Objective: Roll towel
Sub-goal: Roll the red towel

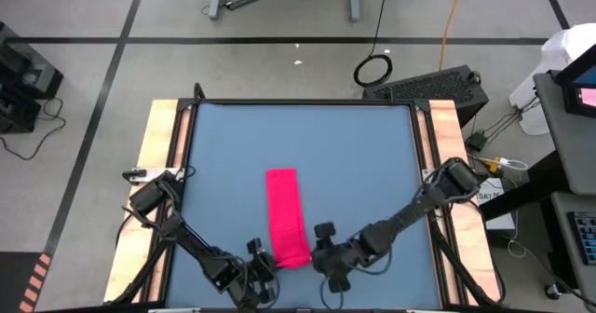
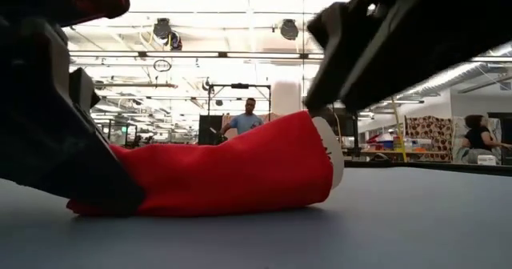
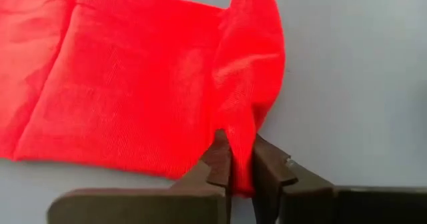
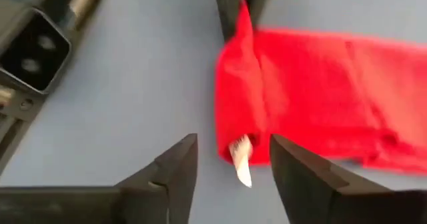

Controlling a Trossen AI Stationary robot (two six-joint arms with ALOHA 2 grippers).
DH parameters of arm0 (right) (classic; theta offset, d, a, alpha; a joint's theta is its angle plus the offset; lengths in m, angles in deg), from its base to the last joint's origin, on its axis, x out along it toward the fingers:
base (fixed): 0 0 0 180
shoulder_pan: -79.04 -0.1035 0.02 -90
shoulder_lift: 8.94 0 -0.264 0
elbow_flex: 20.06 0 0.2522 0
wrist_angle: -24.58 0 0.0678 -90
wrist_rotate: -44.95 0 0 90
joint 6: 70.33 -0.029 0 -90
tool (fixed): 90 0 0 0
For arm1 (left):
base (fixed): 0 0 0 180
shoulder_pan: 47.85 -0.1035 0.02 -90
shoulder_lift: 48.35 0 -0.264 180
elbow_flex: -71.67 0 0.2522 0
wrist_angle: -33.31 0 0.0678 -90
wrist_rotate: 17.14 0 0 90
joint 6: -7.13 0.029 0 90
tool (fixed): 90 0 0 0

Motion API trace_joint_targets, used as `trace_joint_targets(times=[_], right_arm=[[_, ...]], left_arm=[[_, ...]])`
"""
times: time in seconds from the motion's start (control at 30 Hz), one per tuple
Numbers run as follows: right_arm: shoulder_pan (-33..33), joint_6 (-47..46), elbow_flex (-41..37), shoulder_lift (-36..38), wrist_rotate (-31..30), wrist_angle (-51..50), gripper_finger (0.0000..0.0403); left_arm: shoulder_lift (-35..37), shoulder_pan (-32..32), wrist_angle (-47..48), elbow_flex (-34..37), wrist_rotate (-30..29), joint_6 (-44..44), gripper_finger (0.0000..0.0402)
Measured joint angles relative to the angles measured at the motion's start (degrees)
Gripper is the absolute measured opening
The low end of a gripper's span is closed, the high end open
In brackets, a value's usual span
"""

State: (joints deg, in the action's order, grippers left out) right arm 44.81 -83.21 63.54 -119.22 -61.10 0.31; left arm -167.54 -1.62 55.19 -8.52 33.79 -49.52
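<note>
I see the towel point(image 1: 286, 215) lying as a folded strip on the blue tabletop point(image 1: 354, 155), its near end bunched between my two arms. My left tool point(image 3: 241, 174) is pinching that end's corner; my right tool point(image 4: 233, 164) stands spread just beside the white tag point(image 4: 241, 159). Beyond, a lit workshop with people point(image 2: 245, 117) standing.

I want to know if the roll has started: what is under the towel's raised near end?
The towel lies folded on the blue table; its near end is pinched up by the left gripper. Whether anything lies beneath is covered by cloth.
</note>
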Motion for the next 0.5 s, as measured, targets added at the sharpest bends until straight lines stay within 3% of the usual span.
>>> trace_joint_targets(times=[0.3,0.5], right_arm=[[-4.58,9.76,0.02,-4.0,-10.82,9.4,0.02],[-3.75,9.8,0.04,-5.38,-12.18,10.83,0.0193]], left_arm=[[1.1,-1.27,0.3,0.08,4.39,-1.48,0.0043],[2.36,-1.3,0.63,0.15,6.7,-1.15,0.0044]])
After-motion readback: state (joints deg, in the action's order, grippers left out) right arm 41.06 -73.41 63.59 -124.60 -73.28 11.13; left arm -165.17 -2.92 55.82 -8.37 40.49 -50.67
